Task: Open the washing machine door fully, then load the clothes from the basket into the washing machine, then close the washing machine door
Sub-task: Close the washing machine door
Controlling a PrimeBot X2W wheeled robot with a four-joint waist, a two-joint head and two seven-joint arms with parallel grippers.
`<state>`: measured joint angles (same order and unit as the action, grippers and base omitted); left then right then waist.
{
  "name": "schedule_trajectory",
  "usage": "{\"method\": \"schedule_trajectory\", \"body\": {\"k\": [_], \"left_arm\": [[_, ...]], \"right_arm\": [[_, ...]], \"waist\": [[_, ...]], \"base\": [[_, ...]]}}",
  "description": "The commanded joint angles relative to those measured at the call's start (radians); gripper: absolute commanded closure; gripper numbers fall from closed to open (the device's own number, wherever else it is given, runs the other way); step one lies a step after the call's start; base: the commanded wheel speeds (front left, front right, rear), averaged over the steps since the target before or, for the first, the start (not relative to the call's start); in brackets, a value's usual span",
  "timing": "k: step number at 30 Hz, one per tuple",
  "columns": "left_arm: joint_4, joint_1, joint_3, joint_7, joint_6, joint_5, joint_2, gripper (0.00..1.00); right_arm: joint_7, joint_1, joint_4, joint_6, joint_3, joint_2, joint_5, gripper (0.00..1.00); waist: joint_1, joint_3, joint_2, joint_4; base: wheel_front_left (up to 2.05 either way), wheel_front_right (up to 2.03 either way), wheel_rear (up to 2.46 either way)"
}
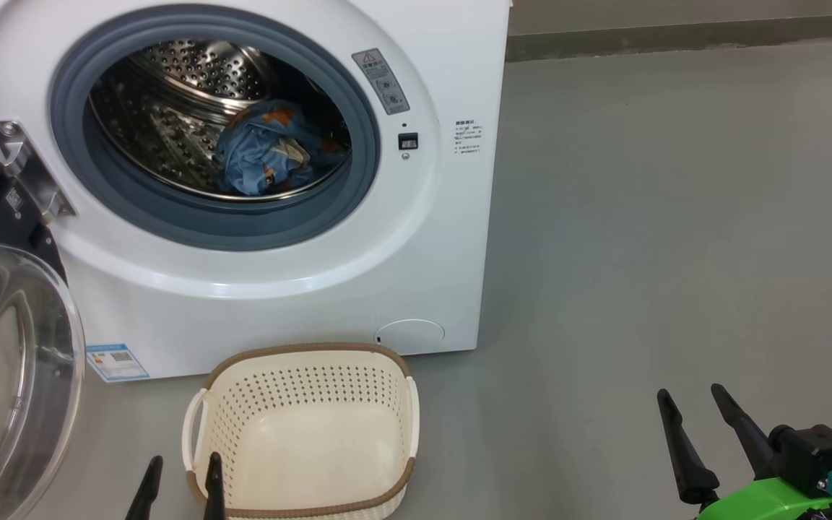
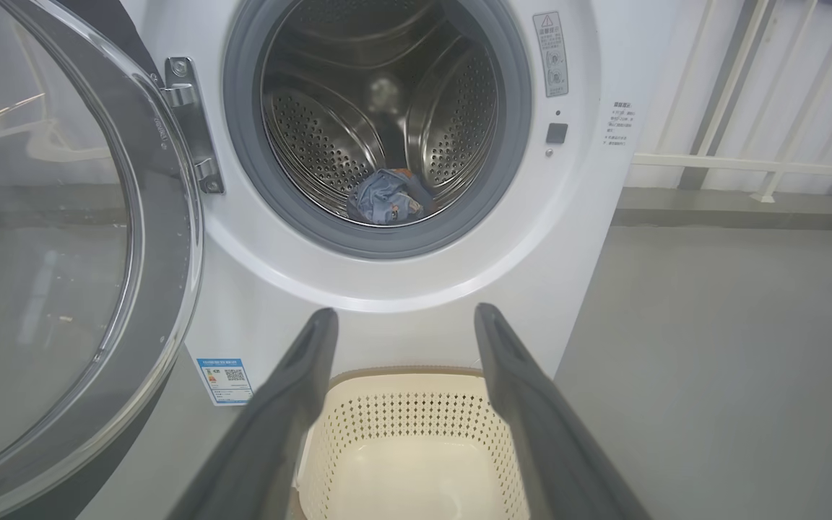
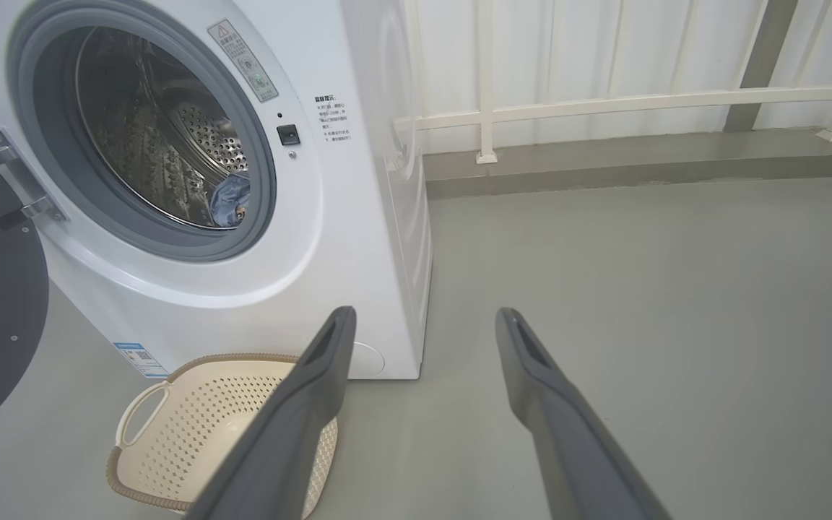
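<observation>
Fingers [image 2: 300,390] of left gripper [image 1: 185,458] and right gripper [image 1: 690,393] are hanging spread, empty; light blue printed clothes [image 1: 264,155] behind the grey-blue gasket [image 1: 206,224] are lying clear of the round black door [image 1: 19,375].

Washing machine [image 1: 423,238] white, gasket [image 1: 221,227] grey-blue; clothes [image 1: 264,155] light blue, orange figures — basket [image 1: 300,393] cream, perforated, brown-rimmed.

A white railing [image 3: 604,105] is running along a low grey kerb [image 3: 640,162], bordering the smooth grey floor [image 3: 676,303].
</observation>
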<state>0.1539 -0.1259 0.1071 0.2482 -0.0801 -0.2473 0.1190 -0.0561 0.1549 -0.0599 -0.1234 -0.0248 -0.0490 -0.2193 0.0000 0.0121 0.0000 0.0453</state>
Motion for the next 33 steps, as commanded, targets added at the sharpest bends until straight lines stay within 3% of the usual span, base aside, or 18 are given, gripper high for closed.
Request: {"method": "schedule_trajectory", "body": {"k": [1, 7, 15, 28, 33], "left_arm": [[-0.03, 0.035, -0.029, 0.014, -0.004, 0.008, 0.013, 0.0], [-0.028, 0.042, -0.025, 0.013, -0.01, 0.008, 0.012, 0.0], [-0.043, 0.028, -0.026, 0.013, -0.022, 0.012, 0.02, 0.0], [-0.062, 0.003, -0.017, 0.011, -0.034, 0.01, 0.025, 0.0], [-0.08, -0.015, -0.039, 0.012, -0.05, -0.004, 0.019, 0.0]], "right_arm": [[0.005, -0.021, -0.029, -0.007, 0.019, -0.012, 0.004, 0.0], [0.008, -0.01, -0.033, -0.007, 0.0, -0.011, 0.005, 0.0], [0.003, -0.013, -0.043, -0.007, -0.004, -0.022, 0.007, 0.0], [-0.006, -0.006, -0.034, -0.007, 0.011, -0.028, 0.002, 0.0], [-0.02, -0.038, -0.035, -0.007, 0.046, -0.039, 0.002, 0.0]], "waist": [[0.0, -0.001, 0.0, 0.001], [0.0, 0.001, 0.0, 0.042], [0.0, 0.004, 0.0, 0.154], [0.0, 0.023, 0.0, 0.435], [0.0, -0.004, 0.0, 0.474]], "base": [[0.0, 0.0, 0.0], [0.0, 0.0, 0.0], [0.0, 0.0, 0.0], [0.0, 0.0, 0.0], [0.0, 0.0, 0.0]]}}
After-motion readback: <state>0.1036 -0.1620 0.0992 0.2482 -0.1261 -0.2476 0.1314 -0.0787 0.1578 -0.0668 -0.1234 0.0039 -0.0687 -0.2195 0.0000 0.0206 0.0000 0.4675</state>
